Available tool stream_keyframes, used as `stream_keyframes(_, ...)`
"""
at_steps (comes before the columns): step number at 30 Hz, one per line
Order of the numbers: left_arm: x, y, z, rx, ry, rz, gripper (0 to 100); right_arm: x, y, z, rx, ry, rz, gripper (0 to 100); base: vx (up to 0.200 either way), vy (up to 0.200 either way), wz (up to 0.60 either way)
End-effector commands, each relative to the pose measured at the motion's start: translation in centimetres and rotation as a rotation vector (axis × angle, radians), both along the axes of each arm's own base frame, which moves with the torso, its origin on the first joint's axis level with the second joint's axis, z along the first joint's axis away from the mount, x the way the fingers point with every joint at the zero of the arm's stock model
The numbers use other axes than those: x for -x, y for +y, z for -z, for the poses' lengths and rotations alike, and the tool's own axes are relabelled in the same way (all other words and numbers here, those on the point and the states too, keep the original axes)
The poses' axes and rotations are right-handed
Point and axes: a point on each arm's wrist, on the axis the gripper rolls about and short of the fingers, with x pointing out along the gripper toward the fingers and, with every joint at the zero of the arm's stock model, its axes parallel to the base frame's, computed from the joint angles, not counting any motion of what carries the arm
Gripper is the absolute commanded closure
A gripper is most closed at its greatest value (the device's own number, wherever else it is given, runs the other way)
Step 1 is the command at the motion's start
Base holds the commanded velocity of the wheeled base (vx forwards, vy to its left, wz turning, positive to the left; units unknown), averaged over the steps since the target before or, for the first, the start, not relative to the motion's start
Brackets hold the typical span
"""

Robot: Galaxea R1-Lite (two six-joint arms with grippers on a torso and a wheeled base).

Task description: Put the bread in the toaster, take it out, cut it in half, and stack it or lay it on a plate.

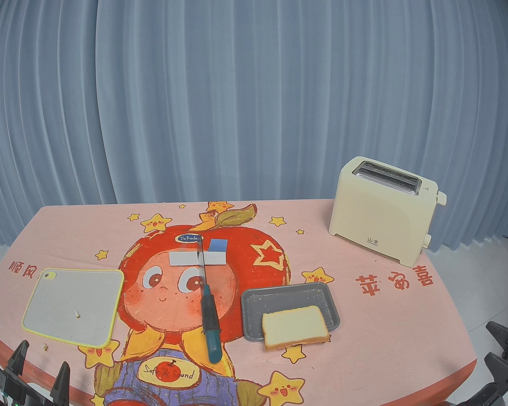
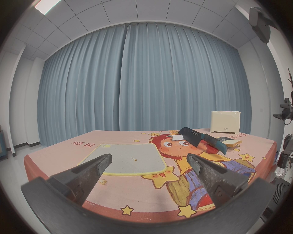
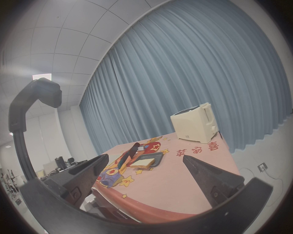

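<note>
While the left gripper (image 2: 149, 158) and the right gripper (image 3: 146, 157) hang off the table's near edge with fingers spread apart, the bread (image 1: 295, 328) lies across the near rim of the grey plate (image 1: 275, 301), right of centre on the pink cartoon tablecloth (image 1: 381, 333). A knife (image 1: 210, 314) lies just left of the plate, a cutting board (image 1: 71, 306) sits near left, and the toaster (image 1: 383, 211) stands far right. Blue-grey curtains (image 1: 254, 95) hang behind the table under a panelled ceiling (image 2: 146, 9).

The left gripper (image 2: 149, 158) has two black, wedge-shaped fingers (image 2: 82, 176) tapering to blunt, scuffed tips; each bears a round screw (image 2: 218, 192) near its base; both sit on a dark curved crossbar (image 2: 146, 219); the right gripper (image 3: 146, 157) is built alike, matte black.
</note>
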Motion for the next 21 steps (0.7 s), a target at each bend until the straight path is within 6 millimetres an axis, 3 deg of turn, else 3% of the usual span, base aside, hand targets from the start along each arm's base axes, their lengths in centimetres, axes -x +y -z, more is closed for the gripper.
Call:
stream_keyframes(1, -0.1, 0.0, 0.5, 0.0, 0.018, -0.001, 0, -0.7, 0.0, -0.9, -0.007, 0.041, -0.034, 0, 0.0, 0.0, 0.0)
stream_keyframes(9, -0.1, 0.0, 0.5, 0.0, 0.018, -0.001, 0, -1.4, 0.1, -2.0, -0.004, 0.07, -0.089, 0, 0.0, 0.0, 0.0)
stream_keyframes(21, -0.1, 0.0, 0.5, 0.0, 0.018, -0.001, 0, -2.2, 0.3, -1.9, 0.009, 0.134, -0.243, 0, 0.0, 0.0, 0.0)
